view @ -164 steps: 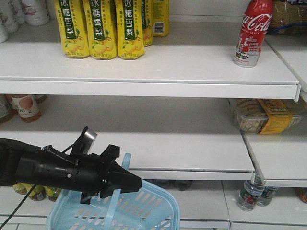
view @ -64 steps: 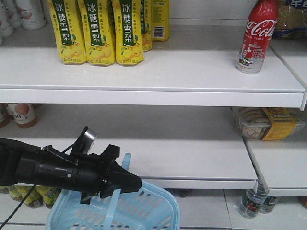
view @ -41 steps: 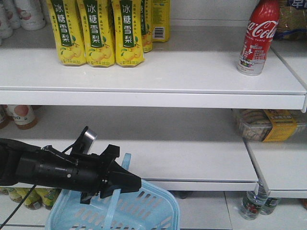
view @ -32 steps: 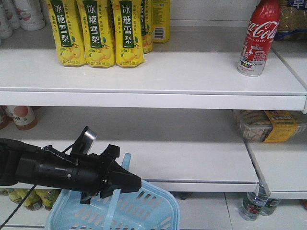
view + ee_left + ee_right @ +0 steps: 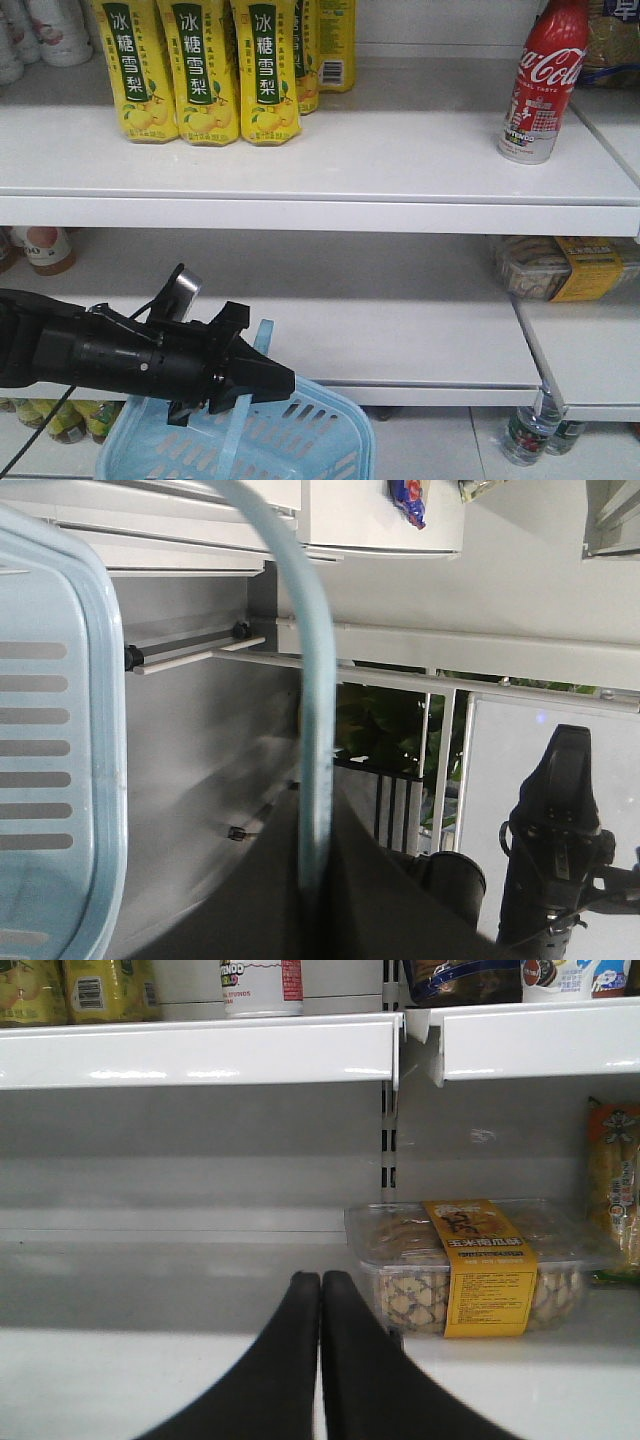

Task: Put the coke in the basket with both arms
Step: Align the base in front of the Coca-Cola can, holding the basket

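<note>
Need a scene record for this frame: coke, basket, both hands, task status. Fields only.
coke: upright at the right end of the top shelf, nothing touching it
basket: light blue, lower left, held by its handle
left hand: shut on the basket's handle
right hand: shut, empty, pointing at the lower shelf, left of a snack box
task status: coke not yet picked

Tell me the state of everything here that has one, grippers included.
slim red Coca-Cola bottle: upright on upper shelf, ungrasped.
light blue slotted plastic basket: hanging by its thin handle.
left gripper: shut on that handle.
right gripper: shut, empty.
clear plastic biscuit box with yellow label: closed, lying flat.
yellow pear-drink containers: upright.
</note>
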Robot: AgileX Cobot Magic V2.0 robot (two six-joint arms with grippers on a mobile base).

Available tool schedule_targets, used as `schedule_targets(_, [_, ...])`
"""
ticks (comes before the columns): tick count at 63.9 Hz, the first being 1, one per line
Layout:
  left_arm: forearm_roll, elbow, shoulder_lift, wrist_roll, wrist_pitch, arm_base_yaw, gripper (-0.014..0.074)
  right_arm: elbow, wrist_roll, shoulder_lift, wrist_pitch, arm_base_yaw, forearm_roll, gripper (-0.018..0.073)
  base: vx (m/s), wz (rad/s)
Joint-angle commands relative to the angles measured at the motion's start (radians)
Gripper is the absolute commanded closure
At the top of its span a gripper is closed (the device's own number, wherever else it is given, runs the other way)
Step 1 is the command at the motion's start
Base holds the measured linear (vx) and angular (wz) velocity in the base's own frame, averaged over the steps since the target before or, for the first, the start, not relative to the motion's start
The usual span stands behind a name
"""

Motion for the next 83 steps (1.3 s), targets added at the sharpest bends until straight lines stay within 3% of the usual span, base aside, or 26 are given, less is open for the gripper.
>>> schedule_targets(1, [-0.067,-0.013,-0.047,0.005,0.068,-0.008,0.0602,0.008,-0.010,0.011,-0.070,0.000,-0.004,0.0569,0.01,0.00])
schedule_targets(83, [-0.067,-0.013,-0.047,0.005,0.068,-0.008,0.0602,0.008,-0.010,0.011,-0.070,0.000,-0.004,0.0569,0.01,0.00])
